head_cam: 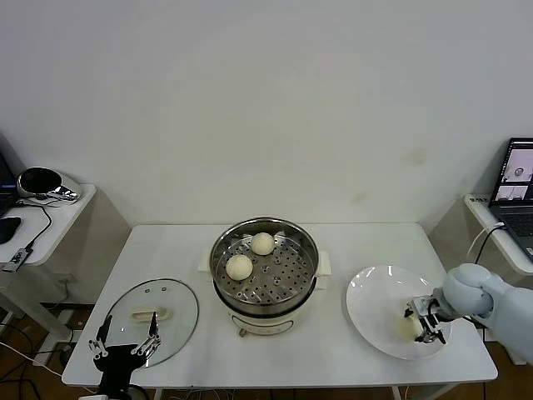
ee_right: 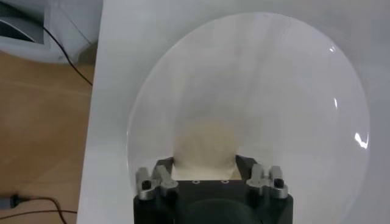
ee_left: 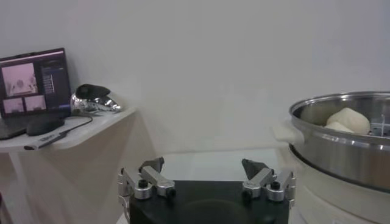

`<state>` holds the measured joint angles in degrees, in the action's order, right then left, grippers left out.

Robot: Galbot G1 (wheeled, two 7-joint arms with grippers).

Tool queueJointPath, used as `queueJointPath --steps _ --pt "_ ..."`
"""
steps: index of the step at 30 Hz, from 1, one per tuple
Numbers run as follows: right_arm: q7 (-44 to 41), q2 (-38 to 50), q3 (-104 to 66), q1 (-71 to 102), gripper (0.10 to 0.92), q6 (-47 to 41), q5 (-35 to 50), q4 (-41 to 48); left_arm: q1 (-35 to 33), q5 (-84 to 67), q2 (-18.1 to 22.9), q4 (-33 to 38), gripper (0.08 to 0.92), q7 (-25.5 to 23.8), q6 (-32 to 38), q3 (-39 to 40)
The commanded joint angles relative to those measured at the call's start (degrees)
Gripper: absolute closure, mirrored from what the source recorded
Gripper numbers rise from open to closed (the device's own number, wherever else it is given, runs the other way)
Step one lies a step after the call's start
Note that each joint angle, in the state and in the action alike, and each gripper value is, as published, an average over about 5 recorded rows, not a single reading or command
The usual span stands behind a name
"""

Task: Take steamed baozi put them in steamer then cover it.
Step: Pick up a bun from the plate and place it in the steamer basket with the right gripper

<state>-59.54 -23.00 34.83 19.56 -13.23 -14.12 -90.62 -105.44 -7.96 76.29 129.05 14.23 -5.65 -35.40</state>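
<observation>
So counting buns: two steamed baozi [head_cam: 262, 243] [head_cam: 239, 267] are sitting on the perforated tray inside the steamer [head_cam: 265, 250], which is in the middle of the white table [head_cam: 166, 250]. A third one [head_cam: 407, 327] is on the white plate [head_cam: 375, 300] over on the robot's right side. That's three I can see.

The right gripper [head_cam: 422, 323] is down on the plate with its fingers on either side of that third bun. In the right wrist view the bun [ee_right: 206, 143] fills the gap between the two fingers [ee_right: 159, 176], so it looks pinched, though I can't quite see the contact itself.

The cover [head_cam: 154, 317], one glass lid with a cream handle, lies flat on the table to the left of the steamer, not on the pot. The left gripper [head_cam: 125, 343] hangs at the near edge of the lid, fingers spread wide with nothing between them.

One laptop [head_cam: 518, 187] on the side desk at right.
</observation>
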Motion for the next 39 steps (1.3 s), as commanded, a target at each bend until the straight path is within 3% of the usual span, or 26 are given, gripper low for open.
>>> queueJointPath --steps 1,17,27,39 --pt "-1.2 0.2 0.2 -2.7 0.470 -0.4 2.5 -1.0 -0.1 0.0 0.0 0.2 0.177 0.0 0.0 0.0" --pt "-6.2 -1.8 16.0 -42.5 0.493 -1.4 18.8 -2.9 -0.2 -0.5 -0.4 1.1 0.177 0.1 0.0 -0.1" --pt "-4.0 -17.1 29.1 -60.3 0.491 1.4 25.5 -3.6 0.3 -0.8 -0.3 1.0 0.177 0.2 0.0 -0.4" --pt "-0.2 -32.3 36.3 -56.4 0.491 15.7 23.0 -1.0 0.7 -1.3 -0.1 1.0 0.177 0.4 0.1 -1.3"
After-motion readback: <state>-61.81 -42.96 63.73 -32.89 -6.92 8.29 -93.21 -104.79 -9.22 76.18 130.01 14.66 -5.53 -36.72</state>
